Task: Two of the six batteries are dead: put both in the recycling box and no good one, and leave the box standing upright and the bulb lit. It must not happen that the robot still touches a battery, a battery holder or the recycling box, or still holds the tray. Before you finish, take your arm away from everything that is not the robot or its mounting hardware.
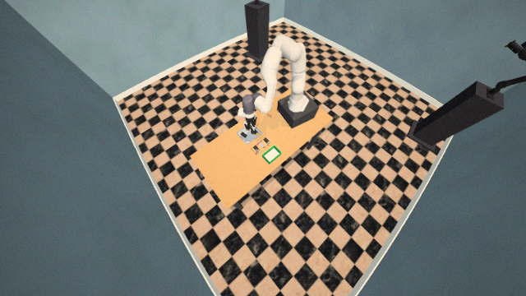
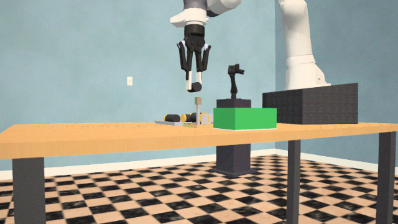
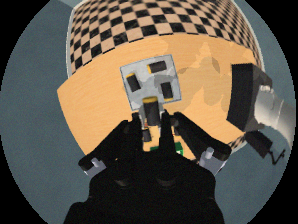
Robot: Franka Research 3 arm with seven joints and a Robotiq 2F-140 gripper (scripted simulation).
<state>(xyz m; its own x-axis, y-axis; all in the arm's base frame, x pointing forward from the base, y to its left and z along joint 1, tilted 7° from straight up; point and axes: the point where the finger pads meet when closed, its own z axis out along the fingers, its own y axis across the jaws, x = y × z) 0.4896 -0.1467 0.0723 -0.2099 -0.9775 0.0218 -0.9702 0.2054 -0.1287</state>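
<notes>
My gripper (image 1: pixel 251 131) (image 2: pixel 194 83) (image 3: pixel 151 109) is shut on a black battery (image 2: pixel 196 87) (image 3: pixel 151 111) with a yellow end, held level in the air above the grey tray's near edge. The grey tray (image 1: pixel 249 141) (image 3: pixel 142 96) carries a battery (image 3: pixel 157 66) at its far side, another (image 3: pixel 132 82) at the left and a third (image 3: pixel 167 90) at the right. The circuit board holds a battery (image 1: pixel 256 149) (image 3: pixel 146 135) at one end and another (image 1: pixel 266 141) at the other. The green recycling box (image 1: pixel 266 159) (image 2: pixel 245 119) stands upright; no battery shows inside. I cannot tell whether the bulb is lit.
A thin post with a tan block (image 2: pixel 198 101) stands at the board, below the held battery in the exterior view. The robot's dark base (image 1: pixel 297 115) (image 2: pixel 329 104) stands at the table's other end. The table edge (image 2: pixel 124 149) runs close past the box.
</notes>
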